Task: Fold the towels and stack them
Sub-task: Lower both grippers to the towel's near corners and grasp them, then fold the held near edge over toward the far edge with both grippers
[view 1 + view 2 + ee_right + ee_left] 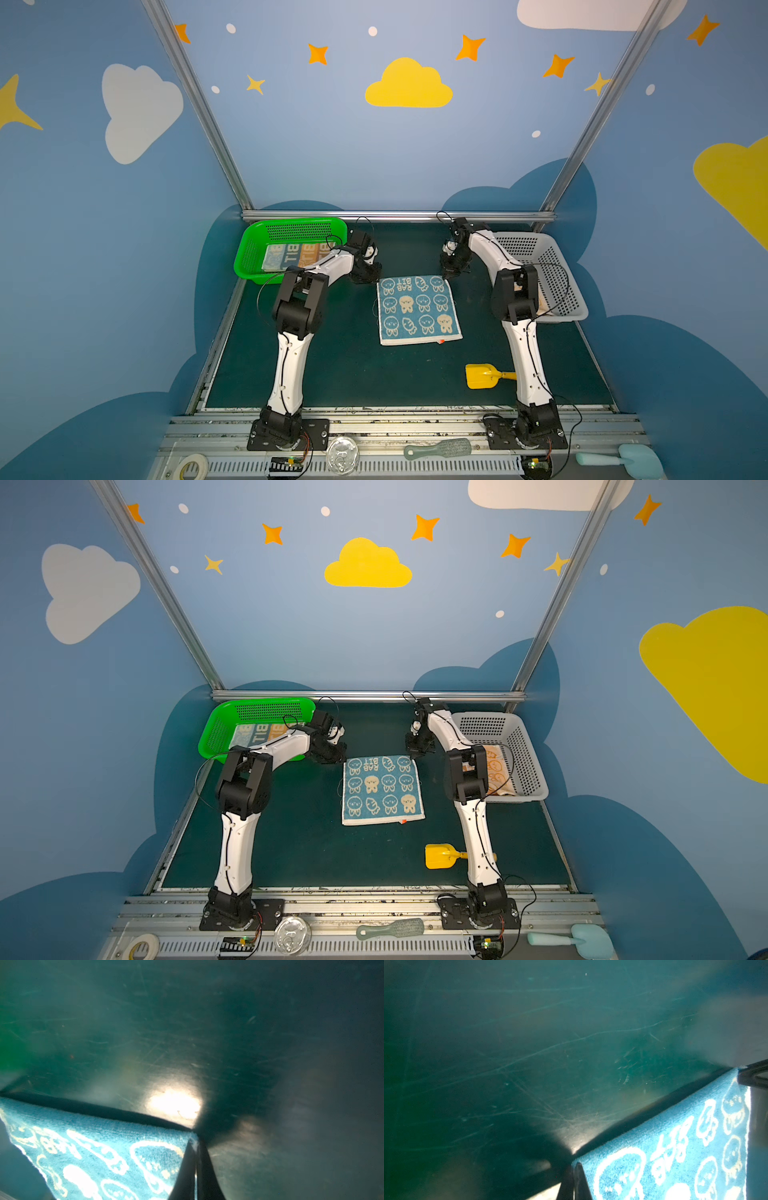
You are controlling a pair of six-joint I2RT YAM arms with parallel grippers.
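Towel (pixel 419 309) flat on mat (pixel 332 365), centre. Left gripper (pixel 574 1169) pinched on one far corner, right gripper (pixel 195 1147) pinched on other. Cloth soft, light, limp; likely sags between grips when lifted. Corner holds suit fold toward near edge.

The towel (pixel 419 309) lies between the left basket (pixel 249 257) and right basket (pixel 557 282).

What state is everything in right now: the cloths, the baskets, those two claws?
Blue towel: spread open, unfolded, far corners pinched.
Left gripper: shut on one far corner.
Right gripper: shut on the other far corner.
Green basket: holds folded towels.
White basket: holds an orange towel.
Scoop: lying on the mat, untouched.
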